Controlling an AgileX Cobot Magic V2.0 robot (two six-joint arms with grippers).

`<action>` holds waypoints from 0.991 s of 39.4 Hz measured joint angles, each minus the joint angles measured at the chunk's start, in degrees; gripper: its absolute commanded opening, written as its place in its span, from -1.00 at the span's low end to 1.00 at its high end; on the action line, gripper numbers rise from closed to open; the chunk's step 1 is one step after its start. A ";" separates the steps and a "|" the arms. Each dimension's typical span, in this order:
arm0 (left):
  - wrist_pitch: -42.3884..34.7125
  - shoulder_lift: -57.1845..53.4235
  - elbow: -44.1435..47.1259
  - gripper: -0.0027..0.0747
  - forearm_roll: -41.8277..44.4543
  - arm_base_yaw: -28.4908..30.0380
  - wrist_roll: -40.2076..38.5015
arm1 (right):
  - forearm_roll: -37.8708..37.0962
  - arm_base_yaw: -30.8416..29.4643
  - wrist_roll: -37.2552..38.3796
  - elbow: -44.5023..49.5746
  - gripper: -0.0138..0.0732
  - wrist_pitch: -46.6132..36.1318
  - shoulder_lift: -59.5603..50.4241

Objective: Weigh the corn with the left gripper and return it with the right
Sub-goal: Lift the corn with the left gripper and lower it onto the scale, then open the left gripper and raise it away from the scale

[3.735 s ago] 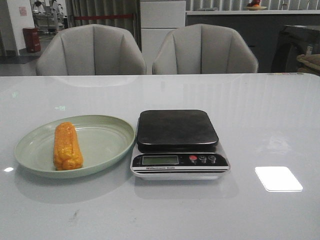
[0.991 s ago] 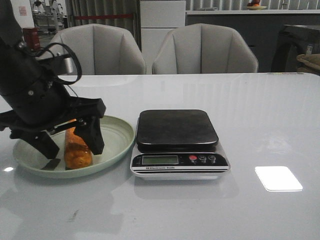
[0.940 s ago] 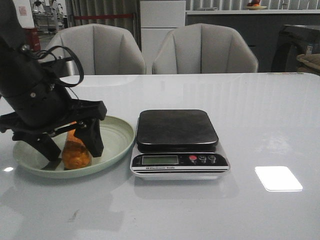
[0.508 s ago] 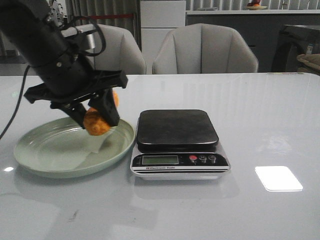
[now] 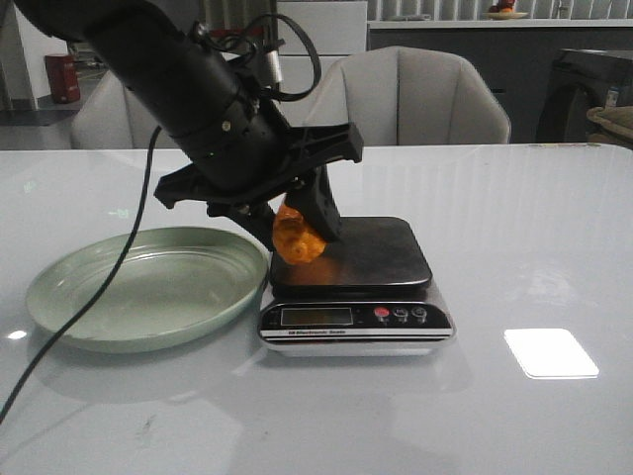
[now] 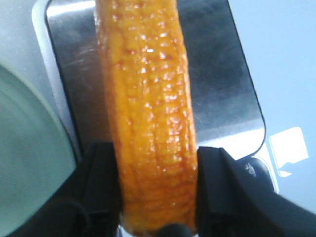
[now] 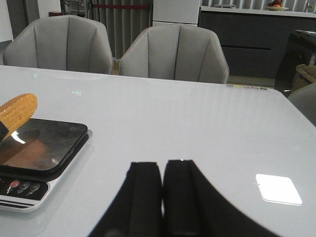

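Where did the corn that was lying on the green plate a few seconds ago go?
The left gripper came in, closed on the corn, lifted it off the green plate and carried it right, over the scale. Plate and scale haven't moved. The right gripper sits shut, away from them.

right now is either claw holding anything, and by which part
The left claw is letting go of one end of the corn, on the scale. The right claw holds nothing.

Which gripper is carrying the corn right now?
The left gripper, letting go of the corn on the scale; the right gripper is shut and empty.
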 measured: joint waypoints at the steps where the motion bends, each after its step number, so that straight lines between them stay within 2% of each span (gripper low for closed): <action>1: -0.36 0.36 0.00 0.09 -0.28 -0.12 0.00 | 0.00 0.00 0.00 0.00 -0.29 0.00 0.00; 4: -1.08 1.21 0.00 0.34 -1.28 -0.66 0.00 | 0.00 0.00 0.00 0.00 -0.29 0.00 0.00; 6: -1.51 1.81 0.00 0.38 -1.82 -0.93 0.00 | 0.00 0.00 0.00 0.00 -0.29 0.00 0.00; 26: -0.70 1.81 -2.76 0.36 -1.99 -2.08 0.00 | 0.00 0.00 0.00 0.00 -0.29 0.00 0.00; 33: 0.41 -4.04 -0.66 0.36 1.81 -2.08 0.00 | 0.00 0.00 0.00 0.00 -0.29 0.00 0.00; 39: 0.68 -11.33 5.05 0.36 2.93 -0.33 0.00 | 0.00 0.00 0.00 0.00 -0.29 0.00 0.00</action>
